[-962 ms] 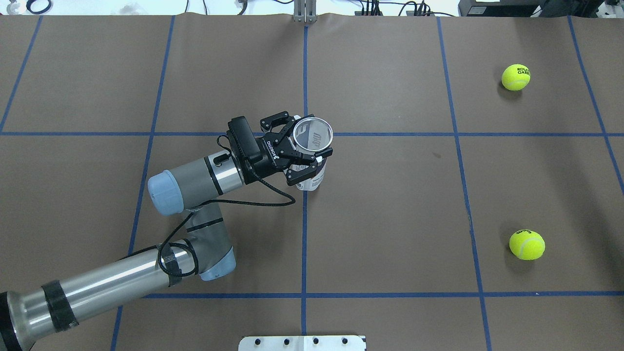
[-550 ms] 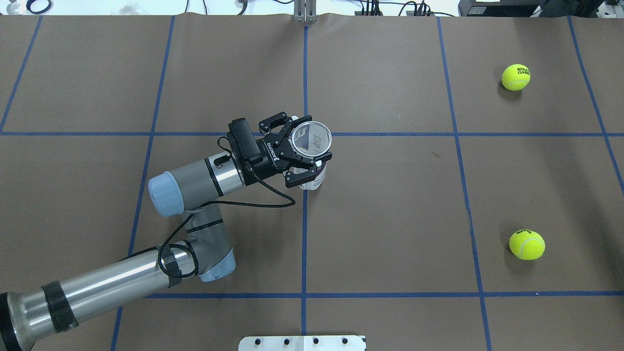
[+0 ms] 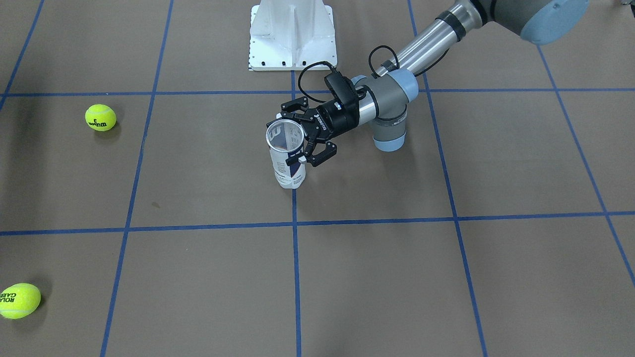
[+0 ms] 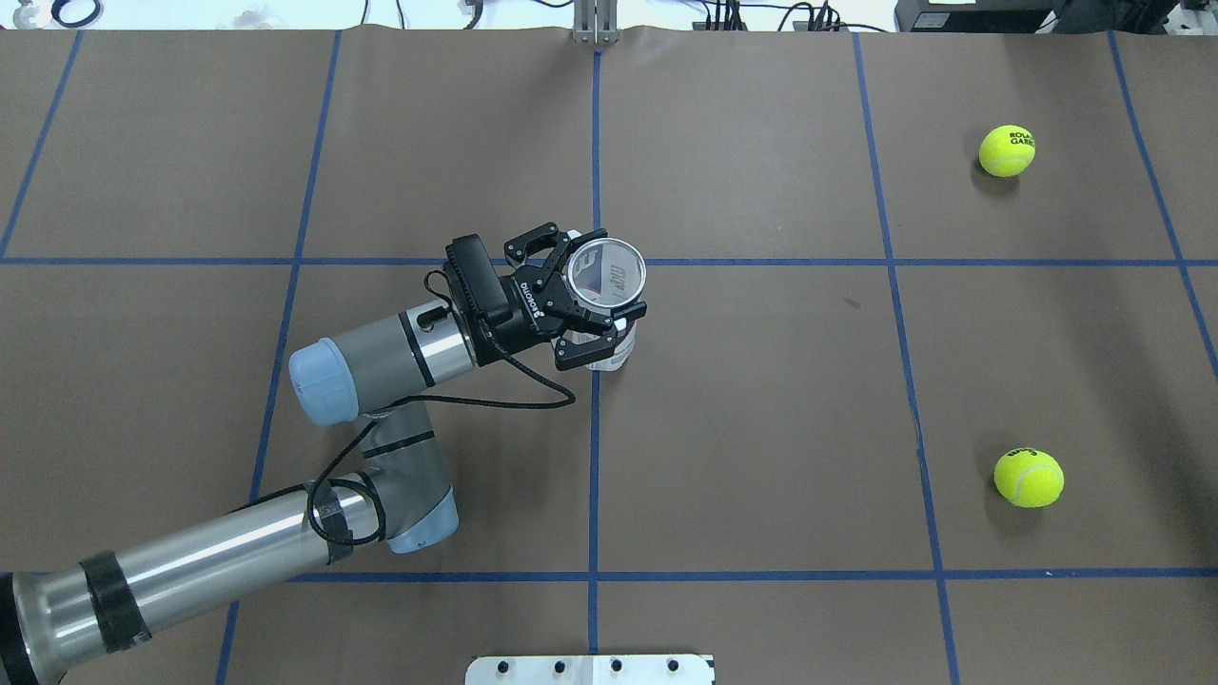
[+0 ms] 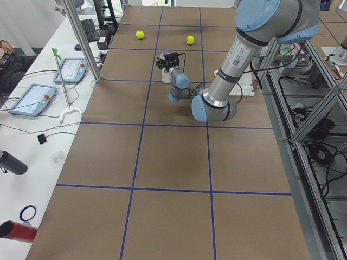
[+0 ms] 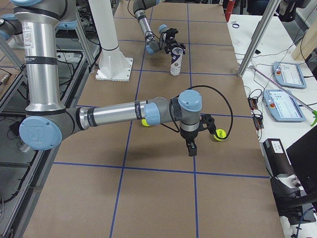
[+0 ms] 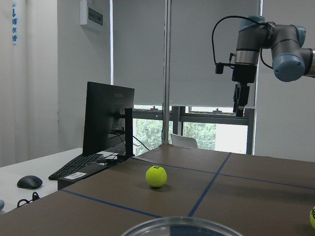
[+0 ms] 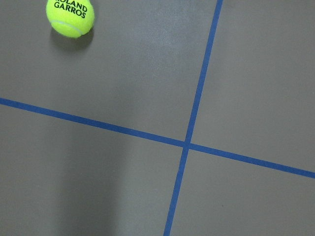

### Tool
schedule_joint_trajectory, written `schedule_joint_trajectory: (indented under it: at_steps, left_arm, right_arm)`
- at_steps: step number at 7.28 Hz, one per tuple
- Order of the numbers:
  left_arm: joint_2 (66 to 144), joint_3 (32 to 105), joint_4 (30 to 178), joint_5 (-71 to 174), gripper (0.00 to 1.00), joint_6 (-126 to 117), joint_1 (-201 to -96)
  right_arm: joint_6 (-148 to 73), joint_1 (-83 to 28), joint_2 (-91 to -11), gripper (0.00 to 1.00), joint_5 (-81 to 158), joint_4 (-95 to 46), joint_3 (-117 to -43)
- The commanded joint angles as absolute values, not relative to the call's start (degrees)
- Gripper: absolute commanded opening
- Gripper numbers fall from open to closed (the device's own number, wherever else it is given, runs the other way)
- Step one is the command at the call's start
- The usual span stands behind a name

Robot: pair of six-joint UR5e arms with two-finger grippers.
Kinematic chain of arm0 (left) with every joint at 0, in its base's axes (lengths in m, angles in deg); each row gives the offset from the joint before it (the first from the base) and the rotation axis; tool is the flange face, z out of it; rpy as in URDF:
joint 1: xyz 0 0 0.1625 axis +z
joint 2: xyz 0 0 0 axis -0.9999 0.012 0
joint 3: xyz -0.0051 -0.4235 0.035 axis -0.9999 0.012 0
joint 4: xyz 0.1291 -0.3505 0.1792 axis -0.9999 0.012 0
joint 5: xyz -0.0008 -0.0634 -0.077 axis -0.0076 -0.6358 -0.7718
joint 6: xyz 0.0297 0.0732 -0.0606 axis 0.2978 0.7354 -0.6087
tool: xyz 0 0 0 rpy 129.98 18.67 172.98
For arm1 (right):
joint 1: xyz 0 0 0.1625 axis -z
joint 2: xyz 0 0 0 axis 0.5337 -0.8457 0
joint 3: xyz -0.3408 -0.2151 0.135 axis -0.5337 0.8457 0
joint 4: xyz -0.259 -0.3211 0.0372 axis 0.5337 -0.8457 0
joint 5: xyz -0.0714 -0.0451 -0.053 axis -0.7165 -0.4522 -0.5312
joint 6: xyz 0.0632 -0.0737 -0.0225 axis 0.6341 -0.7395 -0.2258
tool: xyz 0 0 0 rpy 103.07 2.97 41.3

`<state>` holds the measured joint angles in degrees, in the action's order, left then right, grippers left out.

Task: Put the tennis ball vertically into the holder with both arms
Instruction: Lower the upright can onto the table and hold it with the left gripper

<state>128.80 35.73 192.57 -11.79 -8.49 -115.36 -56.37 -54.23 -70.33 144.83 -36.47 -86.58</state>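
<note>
Two fingers of the left gripper are open around the holder just under its metal rim. In the overhead view one finger is at the rim's 12 o'clock side and the other at about 5 o'clock, so the can sits squarely between the jaws. The wrist reaches in from about 8 o'clock. The holder stands open end up, roughly upright. Its base is down at the table on a blue tape line near the middle.

From the holder, the Roland Garros ball lies between 2 and 3 o'clock and the Wilson ball at about 4 o'clock, both well apart from it. The right gripper points down above the table near the Roland Garros ball, which shows at 11 o'clock in its wrist view. I cannot tell whether its jaws are spread or pressed together.
</note>
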Motion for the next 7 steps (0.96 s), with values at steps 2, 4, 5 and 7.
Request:
schedule_joint_trajectory:
  at_steps: [2,4,5,7]
  left_arm:
    - [127.29,35.55,192.49,-11.79,0.99,-8.49,-115.33]
    - [127.28,35.2,192.57,-11.79,0.99,-8.32,-114.72]
    - [127.28,35.2,192.57,-11.79,0.99,-8.31,-114.37]
    - [127.28,35.29,192.49,-11.79,0.97,-8.31,-114.36]
  right_arm:
    - [-56.37,-54.23,-70.33,1.0,144.83,-36.47,-86.58]
    - [-56.37,-54.23,-70.33,1.0,144.83,-36.47,-86.58]
    - [-56.37,-54.23,-70.33,1.0,144.83,-36.47,-86.58]
    - [-56.28,-54.23,-70.33,1.0,145.44,-36.47,-86.58]
